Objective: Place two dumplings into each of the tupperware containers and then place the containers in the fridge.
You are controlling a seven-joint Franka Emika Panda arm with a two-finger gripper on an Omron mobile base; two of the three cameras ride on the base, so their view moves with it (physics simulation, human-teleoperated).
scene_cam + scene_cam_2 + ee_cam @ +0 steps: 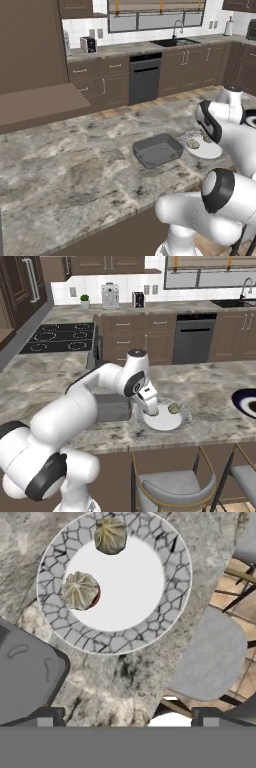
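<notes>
The claw (pixel 152 411) hangs open above the pale plate (pixel 172 619), holding nothing. Two dumplings sit on that plate: one (pixel 80 591) at the edge of the white centre nearer the grey tub (pixel 157 150), the other (pixel 110 535) on the patterned rim farther out. The tub lies empty on the table (pixel 65 170), just beside the plate. The blue-rimmed bowl is on the table to the right, and the fridge is at the far left.

The likely next step is to come down on a dumpling and carry it to the tub. Risks, as I judge them:

- The dumplings are small, lumpy and rounded, so an off-centre close could squeeze one out sideways, off the plate.
- The plate is near the table edge, above a stool (pixel 212 657), so a nudged dumpling could roll to the floor.
- A low descent could strike the plate and shift it.
- Releasing too high over the tub could let the dumpling bounce out.
</notes>
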